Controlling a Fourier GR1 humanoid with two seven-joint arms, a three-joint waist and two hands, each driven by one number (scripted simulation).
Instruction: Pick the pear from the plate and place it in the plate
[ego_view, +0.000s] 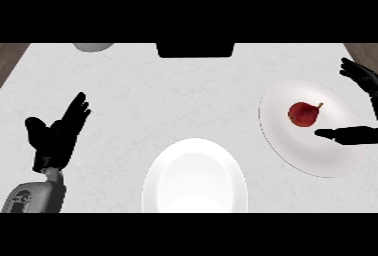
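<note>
A red pear (303, 114) with a short stem lies on a white plate (295, 145) at the right of the counter. My right hand (357, 134) comes in from the right edge, open. Its thumb lies over the plate just below and right of the pear, and its fingers (362, 75) spread above and to the right, so the pear sits in the gap without being touched. A second white plate (194, 175) stands at the front centre with nothing on it. My left hand (56, 135) rests open at the left, fingers up.
A black object (196, 49) sits at the back centre edge of the pale marbled counter. A grey rounded object (93, 47) shows at the back left. Brown wood (9, 57) shows past both back corners.
</note>
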